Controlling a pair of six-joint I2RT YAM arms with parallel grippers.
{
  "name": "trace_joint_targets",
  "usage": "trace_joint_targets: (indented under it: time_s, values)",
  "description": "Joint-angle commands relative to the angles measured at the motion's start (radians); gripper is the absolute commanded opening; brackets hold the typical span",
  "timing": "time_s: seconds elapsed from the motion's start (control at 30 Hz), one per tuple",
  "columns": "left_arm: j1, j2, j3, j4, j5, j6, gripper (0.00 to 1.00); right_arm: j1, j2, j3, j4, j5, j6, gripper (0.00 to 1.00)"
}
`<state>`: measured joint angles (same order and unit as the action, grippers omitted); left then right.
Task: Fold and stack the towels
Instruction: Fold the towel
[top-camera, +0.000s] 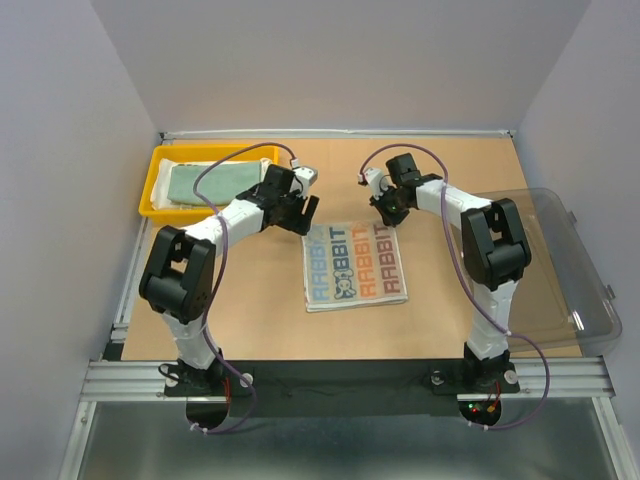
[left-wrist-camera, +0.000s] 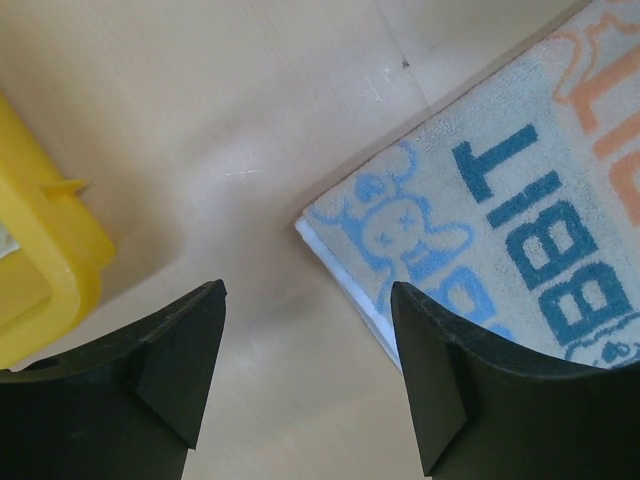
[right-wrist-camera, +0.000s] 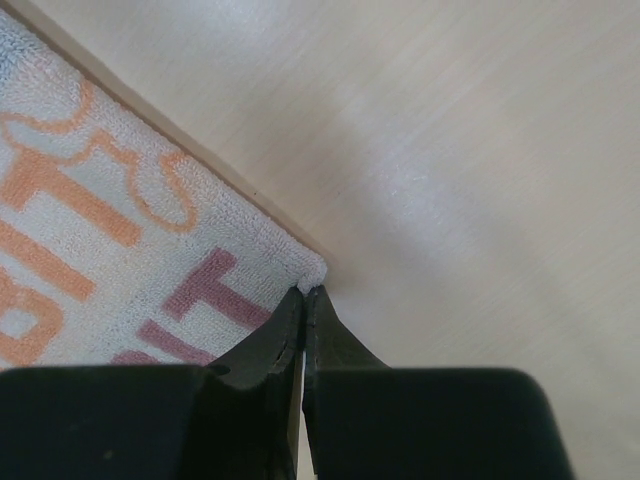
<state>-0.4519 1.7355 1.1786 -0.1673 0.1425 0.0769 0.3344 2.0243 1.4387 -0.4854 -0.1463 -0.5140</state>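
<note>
**K:** Where's the towel?

**Me:** I've got the printed towel (top-camera: 355, 265) lying flat mid-bench (top-camera: 250, 310), between the two arms and just on the near side of both claws. It's folded to a rough rectangle with slightly skewed edges.

**K:** How does it look?

**Me:** White terry with rows of RABBIT lettering in light blue, dark teal, orange and dusty red. There's a small light-blue bunny figure by the far-left corner. On my left wrist view a white layer peeks out under the top one along that edge, so it's more than one layer.

**K:** Claws?

**Me:** Left claw (left-wrist-camera: 308, 293) has its fingers apart over bare bench, just beside that far-left corner. Mostly bench shows between them, and one finger overlaps the towel's edge in view. Right claw (right-wrist-camera: 305, 292) has its fingers pressed together, tips right at the far-right corner. I can't tell if any fabric is pinched.

**K:** Anything else around it?

**Me:** A pale green towel (top-camera: 205, 182) lies folded in the yellow tray (top-camera: 150, 200) at far left, with something white along its far side. The clear bin (top-camera: 560, 260) sits at the right edge, well apart from the printed towel.
</note>
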Motion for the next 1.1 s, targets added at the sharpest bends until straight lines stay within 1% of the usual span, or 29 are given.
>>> trace_joint_targets:
  time_s: [0.0, 0.07, 0.13, 0.17, 0.2, 0.33, 0.37, 0.43, 0.5, 0.53, 0.6, 0.63, 0.7, 0.73, 0.77, 0.87, 0.9, 0.93, 0.97, 1.03, 1.07]
  values:
    - [-0.001, 0.047, 0.091, -0.041, 0.016, 0.024, 0.77, 0.0, 0.044, 0.008, -0.013, 0.027, -0.04, 0.01]
    - [0.001, 0.1, 0.125, -0.058, 0.014, 0.026, 0.75, 0.002, 0.044, 0.002, -0.013, 0.021, -0.038, 0.01]
    - [-0.001, 0.134, 0.154, -0.07, 0.026, 0.027, 0.71, 0.002, 0.042, -0.009, -0.012, 0.022, -0.038, 0.01]
    - [0.001, 0.163, 0.18, -0.075, 0.028, 0.027, 0.7, 0.002, 0.04, -0.012, -0.012, 0.019, -0.038, 0.01]
    - [0.001, 0.176, 0.193, -0.077, 0.031, 0.026, 0.7, 0.002, 0.042, -0.017, -0.012, 0.019, -0.038, 0.01]
    - [-0.001, 0.246, 0.243, -0.1, 0.031, 0.03, 0.63, 0.002, 0.036, -0.037, -0.005, 0.014, -0.035, 0.01]
    - [-0.001, 0.257, 0.251, -0.106, 0.031, 0.031, 0.63, 0.002, 0.036, -0.04, -0.005, 0.014, -0.034, 0.01]
    - [-0.001, 0.277, 0.26, -0.126, 0.037, 0.032, 0.61, 0.002, 0.03, -0.047, -0.002, 0.014, -0.031, 0.01]
    - [-0.001, 0.283, 0.254, -0.129, 0.051, 0.031, 0.57, 0.0, 0.025, -0.055, -0.001, 0.016, -0.029, 0.01]
    - [-0.001, 0.285, 0.25, -0.139, 0.055, 0.031, 0.53, 0.002, 0.021, -0.058, 0.002, 0.019, -0.029, 0.01]
    - [-0.001, 0.285, 0.233, -0.141, 0.054, 0.023, 0.49, 0.002, 0.019, -0.064, 0.005, 0.025, -0.027, 0.01]
    - [-0.001, 0.283, 0.224, -0.144, 0.048, 0.021, 0.45, 0.0, 0.016, -0.066, 0.005, 0.025, -0.027, 0.01]
    - [-0.001, 0.286, 0.204, -0.152, 0.023, 0.017, 0.43, 0.0, 0.013, -0.066, 0.008, 0.028, -0.026, 0.01]
    - [0.001, 0.291, 0.199, -0.155, 0.019, 0.018, 0.33, 0.0, 0.013, -0.064, 0.01, 0.033, -0.024, 0.01]
    - [0.002, 0.297, 0.193, -0.165, 0.014, 0.018, 0.3, 0.0, 0.008, -0.063, 0.011, 0.037, -0.024, 0.01]
    - [0.005, 0.303, 0.188, -0.169, 0.011, 0.023, 0.29, 0.0, 0.005, -0.054, 0.016, 0.054, -0.021, 0.01]
    - [0.009, 0.305, 0.188, -0.167, 0.009, 0.029, 0.17, 0.0, 0.004, -0.047, 0.018, 0.057, -0.021, 0.01]
    - [0.012, 0.308, 0.187, -0.16, 0.008, 0.03, 0.1, 0.0, 0.001, -0.046, 0.019, 0.062, -0.017, 0.01]
    - [0.016, 0.312, 0.188, -0.158, 0.012, 0.034, 0.07, 0.0, -0.001, -0.043, 0.019, 0.062, -0.015, 0.01]
    - [0.027, 0.323, 0.193, -0.162, 0.034, 0.034, 0.04, 0.0, -0.009, -0.04, 0.019, 0.062, -0.012, 0.01]
    - [0.027, 0.329, 0.194, -0.163, 0.038, 0.038, 0.0, 0.0, -0.013, -0.04, 0.021, 0.063, -0.009, 0.01]
